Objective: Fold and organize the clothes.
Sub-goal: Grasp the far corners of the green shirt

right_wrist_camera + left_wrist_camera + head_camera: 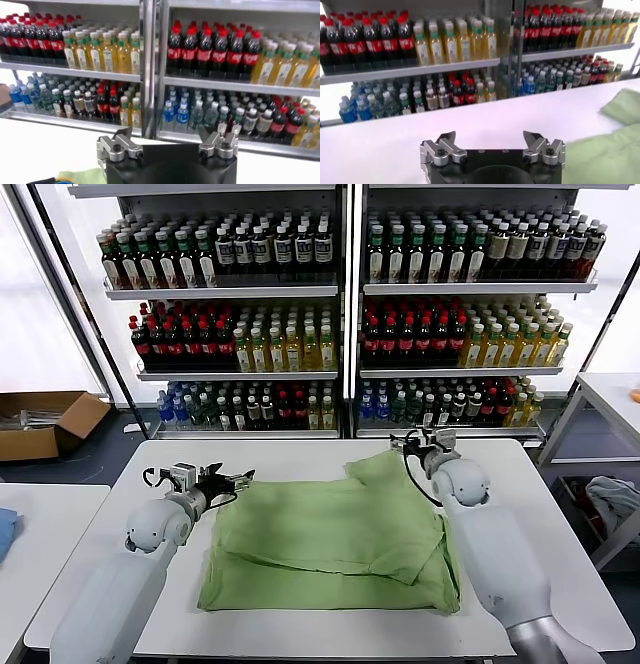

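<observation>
Clothes (pixel 330 549) lie mid-desk (pixel 560 534), light green, partly folded into a loose layered rectangle with uneven edges; squaring and stacking look left to do. Left gripper (pixel 238 480) hovers at the fabric's left corner, right gripper (pixel 420 446) by its far-right corner, both jaws wide, holding nothing.

The light green clothes (pixel 335 539) lie partly folded and plain side up, mid-table, one sleeve reaching toward the far right.
</observation>
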